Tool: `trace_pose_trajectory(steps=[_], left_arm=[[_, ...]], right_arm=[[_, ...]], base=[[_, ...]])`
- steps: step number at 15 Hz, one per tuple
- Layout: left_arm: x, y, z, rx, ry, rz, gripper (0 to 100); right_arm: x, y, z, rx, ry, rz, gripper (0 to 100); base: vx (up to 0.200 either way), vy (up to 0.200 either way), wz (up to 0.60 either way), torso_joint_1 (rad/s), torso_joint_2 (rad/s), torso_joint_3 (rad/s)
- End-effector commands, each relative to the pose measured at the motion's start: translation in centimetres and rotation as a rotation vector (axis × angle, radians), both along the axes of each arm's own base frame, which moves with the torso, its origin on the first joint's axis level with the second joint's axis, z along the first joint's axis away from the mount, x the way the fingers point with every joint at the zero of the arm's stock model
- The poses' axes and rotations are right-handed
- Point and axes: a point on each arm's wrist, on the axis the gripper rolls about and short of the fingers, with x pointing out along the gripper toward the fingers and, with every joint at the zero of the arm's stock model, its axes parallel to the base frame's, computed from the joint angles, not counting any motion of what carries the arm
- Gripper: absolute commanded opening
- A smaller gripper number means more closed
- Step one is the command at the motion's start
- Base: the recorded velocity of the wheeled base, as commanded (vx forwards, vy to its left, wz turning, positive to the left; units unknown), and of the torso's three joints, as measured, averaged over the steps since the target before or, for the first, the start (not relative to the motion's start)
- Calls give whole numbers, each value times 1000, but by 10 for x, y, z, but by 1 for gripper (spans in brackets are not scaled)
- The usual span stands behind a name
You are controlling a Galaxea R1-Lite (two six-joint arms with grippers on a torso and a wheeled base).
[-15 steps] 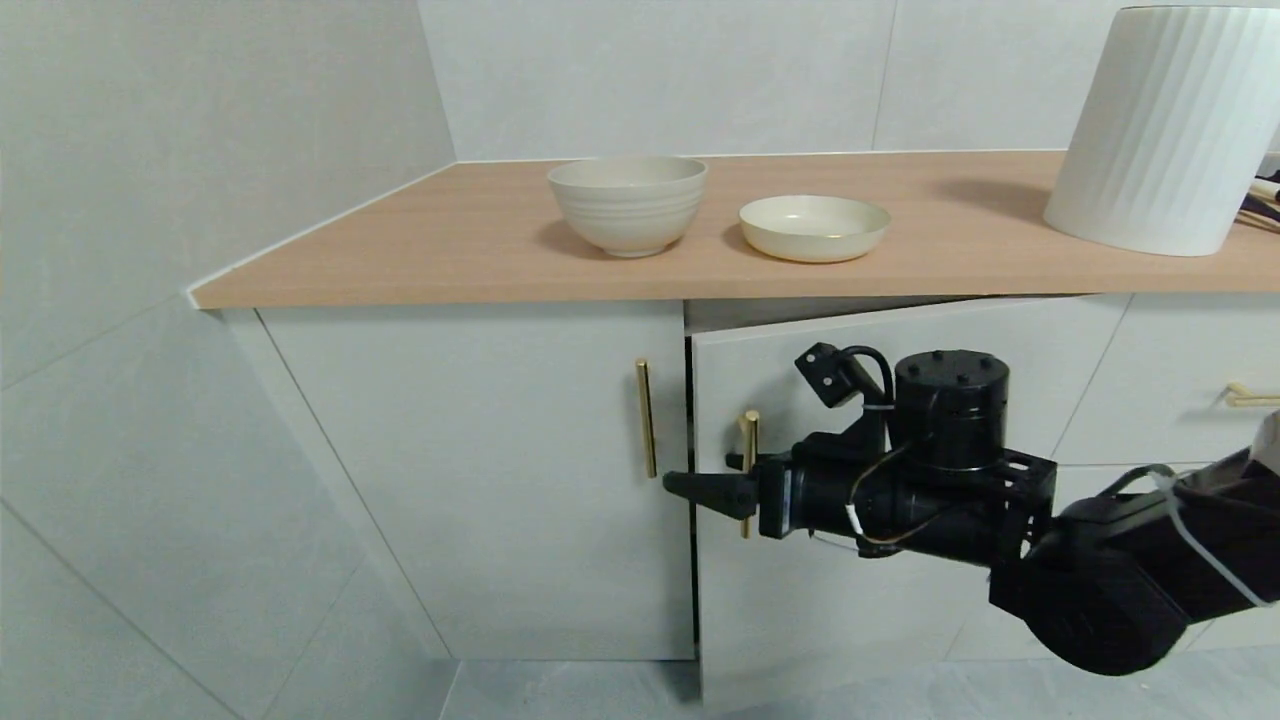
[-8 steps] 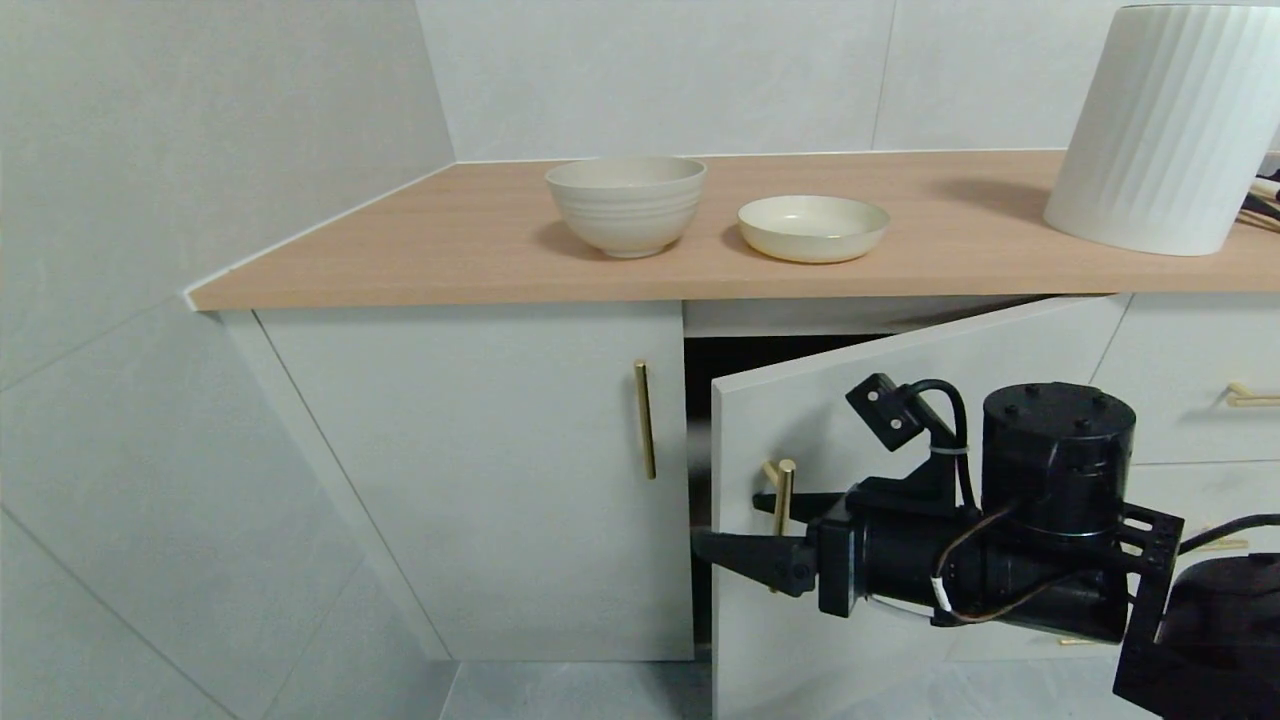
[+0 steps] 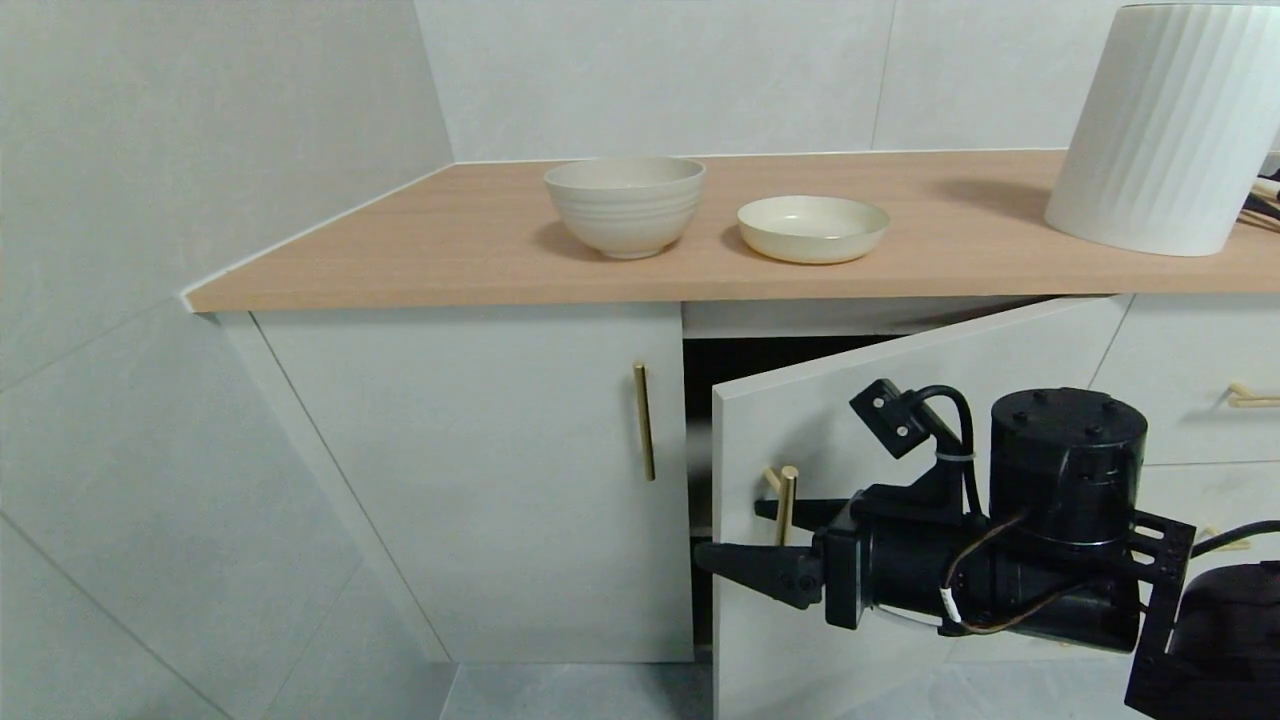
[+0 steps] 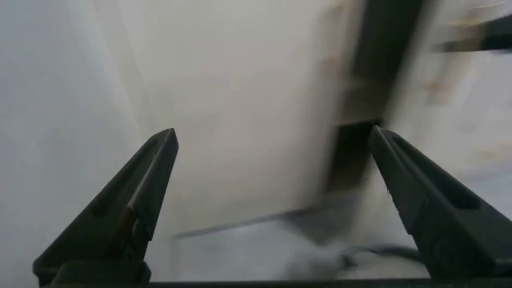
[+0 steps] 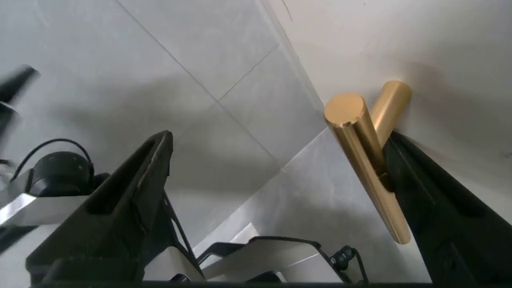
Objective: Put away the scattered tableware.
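Nearest, at about 5 o'clock in the head view, the right gripper (image 3: pixel 732 534) is held level in front of the right-hand cabinet door (image 3: pixel 900 400). Its two fingers are spread apart and clamp nothing. One upright gold handle (image 3: pixel 787 498) stands between them, and in the right wrist view this handle (image 5: pixel 370 164) is seen lying against one finger of the gripper (image 5: pixel 276 144), well apart from the other. The left gripper (image 4: pixel 272 200) is likewise released, its two fingers set wide with nothing between them, and pale cabinet fronts are seen blurred beyond it. Two cabinet doors are counted. The right-hand one stands ajar, with a dark gap shown at its free edge. The left-hand cabinet door (image 3: pixel 480 480), at 9 o'clock from it, is closed and carries a second upright gold bar (image 3: pixel 645 420). A third gold pull (image 3: pixel 1255 397) is fixed on a drawer front (image 3: pixel 1190 380) at 3 o'clock from the open door. Above, on the wooden countertop (image 3: pixel 420 250), two pieces of tableware are counted: one deep cream bowl (image 3: pixel 625 205) and one shallow cream dish (image 3: pixel 813 228). The dish is placed at 3 o'clock from the bowl, near it but not touching. One tall white ribbed container (image 3: pixel 1160 130) is set at 2 o'clock from the dish, well apart. Farthest, the tiled wall (image 3: pixel 650 70) is met by the countertop.
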Motion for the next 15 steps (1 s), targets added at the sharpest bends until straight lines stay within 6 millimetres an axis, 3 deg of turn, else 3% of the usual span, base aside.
trace_pose_trajectory(steps=[1,3,5,6,7,8,10,12,15], left_arm=[[66,-3,65,-18,225,-137,100],[134,-10,89,-14,353,-198,100],[184,-20,88,-10,399,-233,100],[202,-29,80,-10,427,-271,100],[202,-29,80,-10,427,-271,100],[236,-46,41,-28,551,-311,100],[249,-59,13,-18,595,-352,100],[257,-86,-24,-33,646,-425,100],[267,-109,-51,-58,628,-376,100]], right_arm=[[-3,3,0,1,4,17,100],[-5,6,-2,-3,10,31,100],[-6,6,-2,-3,10,32,100],[-6,7,-3,-4,11,34,100],[-6,7,-3,-4,11,34,100],[-5,8,-5,-10,16,32,100],[-4,9,-7,-15,22,34,100],[-3,10,-12,-26,33,34,100],[-2,11,-14,-32,38,32,100]], base=[[0,0,0,0,0,0],[0,0,0,0,0,0],[0,0,0,0,0,0],[0,0,0,0,0,0],[0,0,0,0,0,0],[0,0,0,0,0,0],[0,0,0,0,0,0],[0,0,0,0,0,0],[0,0,0,0,0,0]])
